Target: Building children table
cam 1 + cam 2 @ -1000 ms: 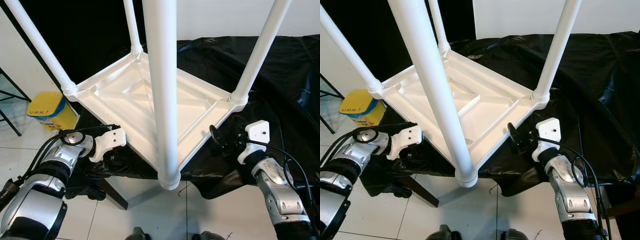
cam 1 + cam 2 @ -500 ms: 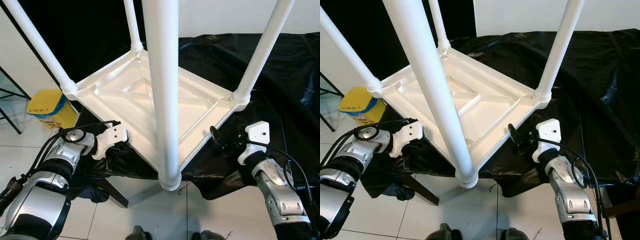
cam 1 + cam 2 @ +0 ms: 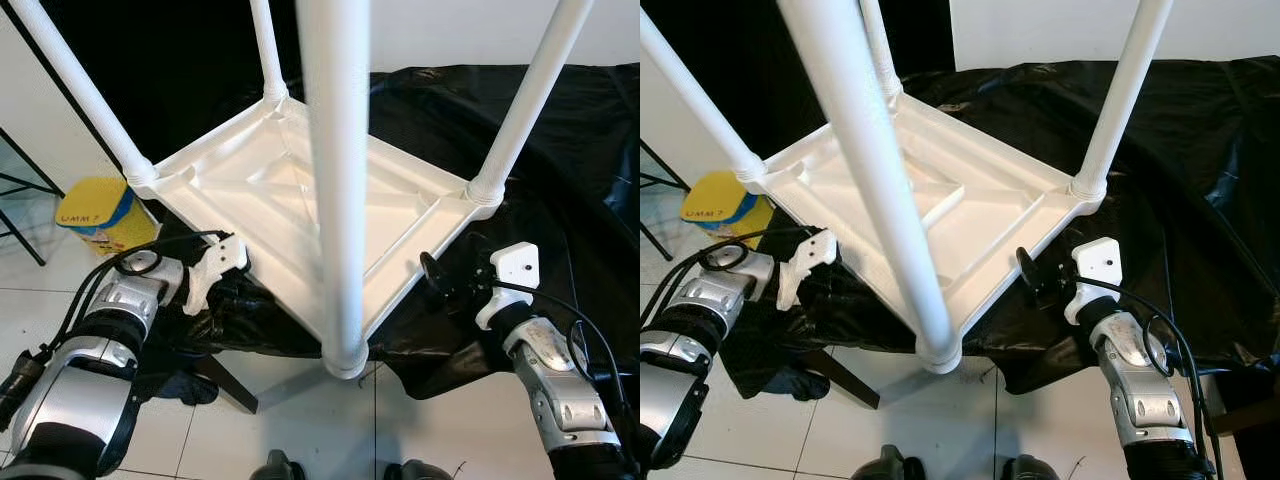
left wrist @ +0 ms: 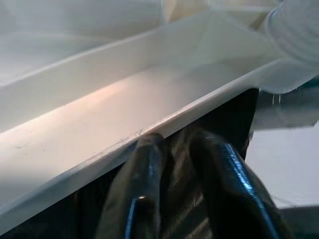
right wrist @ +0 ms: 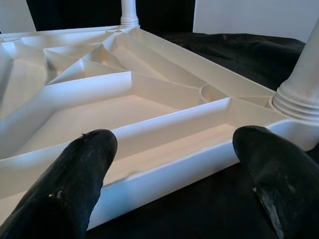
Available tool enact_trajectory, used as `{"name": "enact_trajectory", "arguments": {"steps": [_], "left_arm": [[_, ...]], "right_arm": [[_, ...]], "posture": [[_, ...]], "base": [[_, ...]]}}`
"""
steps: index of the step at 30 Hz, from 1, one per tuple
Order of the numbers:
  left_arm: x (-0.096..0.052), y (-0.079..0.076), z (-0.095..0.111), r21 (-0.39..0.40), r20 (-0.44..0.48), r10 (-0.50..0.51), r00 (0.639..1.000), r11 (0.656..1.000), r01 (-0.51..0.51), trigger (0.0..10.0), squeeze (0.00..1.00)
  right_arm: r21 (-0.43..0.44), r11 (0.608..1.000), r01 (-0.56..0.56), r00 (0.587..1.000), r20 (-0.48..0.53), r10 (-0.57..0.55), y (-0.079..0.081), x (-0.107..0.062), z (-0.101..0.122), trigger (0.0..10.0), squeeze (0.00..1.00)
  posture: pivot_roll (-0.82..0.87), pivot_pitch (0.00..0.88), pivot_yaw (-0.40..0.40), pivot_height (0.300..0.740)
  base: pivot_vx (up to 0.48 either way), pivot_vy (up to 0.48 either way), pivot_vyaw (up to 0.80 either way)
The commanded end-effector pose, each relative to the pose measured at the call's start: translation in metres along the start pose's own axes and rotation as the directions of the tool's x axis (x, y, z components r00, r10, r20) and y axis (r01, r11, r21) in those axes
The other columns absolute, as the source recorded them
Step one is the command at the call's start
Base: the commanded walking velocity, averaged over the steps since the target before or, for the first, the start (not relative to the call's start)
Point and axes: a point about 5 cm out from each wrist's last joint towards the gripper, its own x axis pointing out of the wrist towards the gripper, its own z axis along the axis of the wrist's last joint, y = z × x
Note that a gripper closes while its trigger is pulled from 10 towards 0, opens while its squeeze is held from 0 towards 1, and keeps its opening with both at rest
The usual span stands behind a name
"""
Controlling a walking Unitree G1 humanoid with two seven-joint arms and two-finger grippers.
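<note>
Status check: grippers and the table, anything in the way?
Left gripper nearly shut, beside table edge. Right gripper open, facing the rim. All four legs up. Yellow box on the floor by the left arm.

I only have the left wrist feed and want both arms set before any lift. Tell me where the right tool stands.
Observer: The right tool is at the table rim, beside the right corner leg, its fingers spread wide.
Operator: Confirm which way up the table is.
Observer: Upside down on a black sheet, all four legs pointing up.
Operator: Report anything on the floor by my left arm.
Observer: A yellow container stands there, outward of the left tool.
</note>
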Motion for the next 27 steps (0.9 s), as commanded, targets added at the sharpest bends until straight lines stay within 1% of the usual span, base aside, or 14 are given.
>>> {"name": "enact_trajectory", "arguments": {"steps": [1,2,4,6,7,9,12,16,17,18,19,23,25,27], "left_arm": [[-0.01,0.007,0.017,0.043,0.044,0.027,0.999,0.999,-0.029,10.0,1.0],[-0.015,0.009,0.019,0.043,0.052,0.03,0.998,0.999,-0.032,10.0,1.0],[-0.015,0.009,0.019,0.043,0.052,0.03,0.998,0.999,-0.032,10.0,1.0],[-0.023,0.01,0.023,0.05,0.049,0.03,0.998,0.998,-0.033,10.0,1.0],[-0.023,0.01,0.023,0.05,0.049,0.03,0.998,0.998,-0.033,10.0,1.0],[-0.033,0.013,0.026,0.058,0.041,0.043,0.998,0.997,-0.045,10.0,1.0],[-0.038,0.015,0.03,0.065,0.042,0.055,0.998,0.996,-0.057,10.0,1.0],[-0.037,0.017,0.033,0.097,0.031,0.07,0.997,0.993,-0.073,10.0,1.0],[-0.035,0.016,0.033,0.109,0.012,0.07,0.997,0.992,-0.071,10.0,1.0],[-0.032,0.016,0.031,0.114,-0.002,0.066,0.998,0.991,-0.065,10.0,0.0],[-0.032,0.016,0.031,0.114,-0.002,0.066,0.998,0.991,-0.065,10.0,0.0],[-0.017,0.013,0.026,0.113,-0.036,0.039,0.999,0.993,-0.034,10.0,0.0],[-0.015,0.013,0.026,0.113,-0.043,0.034,0.999,0.993,-0.029,10.0,0.0],[-0.009,0.012,0.023,0.103,-0.064,0.018,0.998,0.995,-0.011,10.0,0.0]], "right_arm": [[0.005,1.0,-0.007,1.0,0.001,0.007,0.002,0.0,0.001,10.0,0.0],[0.006,1.0,-0.007,1.0,0.001,0.007,0.002,-0.001,0.001,10.0,0.0],[0.006,1.0,-0.007,1.0,0.001,0.007,0.002,-0.001,0.001,10.0,0.0],[0.007,1.0,-0.008,1.0,-0.001,0.008,0.004,-0.002,0.0,10.0,0.0],[0.007,1.0,-0.008,1.0,-0.001,0.008,0.004,-0.002,0.0,10.0,0.0],[0.012,1.0,-0.009,1.0,-0.005,0.009,0.005,-0.004,-0.001,10.0,0.0],[0.014,1.0,-0.01,1.0,-0.007,0.01,0.006,-0.005,-0.002,10.0,0.0],[0.016,1.0,-0.012,1.0,-0.007,0.012,0.007,-0.005,-0.002,10.0,0.0],[0.015,1.0,-0.012,1.0,-0.007,0.012,0.007,-0.005,-0.002,10.0,0.0],[0.015,1.0,-0.012,1.0,-0.007,0.012,0.007,-0.005,-0.002,10.0,0.0],[0.015,1.0,-0.012,1.0,-0.007,0.012,0.007,-0.005,-0.002,10.0,0.0],[0.013,1.0,-0.012,1.0,-0.007,0.012,0.007,-0.005,-0.002,10.0,0.0],[0.013,1.0,-0.012,1.0,-0.007,0.012,0.007,-0.005,-0.002,10.0,0.0],[0.012,1.0,-0.014,1.0,-0.008,0.014,0.007,-0.005,-0.002,10.0,0.0]], "posture": [[-0.08,0.108,0.086,0.74],[-0.08,0.108,0.086,0.74],[-0.08,0.108,0.086,0.74],[-0.08,0.113,0.092,0.74],[-0.08,0.113,0.092,0.74],[-0.07,0.114,0.096,0.74],[-0.07,0.115,0.097,0.74],[-0.07,0.115,0.097,0.74],[-0.07,0.115,0.097,0.74],[-0.07,0.116,0.099,0.74],[-0.07,0.116,0.099,0.74],[-0.08,0.115,0.099,0.74],[-0.08,0.115,0.099,0.74],[-0.08,0.114,0.099,0.74]], "base": [[0.0,0.0,0.0],[0.0,0.0,0.0],[0.0,0.0,0.0],[0.0,0.0,0.0],[0.0,0.0,0.0],[0.0,0.0,0.0],[0.0,0.0,0.0],[0.0,0.0,0.0],[0.0,0.0,0.0],[0.0,0.0,0.0],[0.0,0.0,0.0],[0.0,0.0,0.0],[0.0,0.0,0.0],[0.0,0.0,0.0]]}}
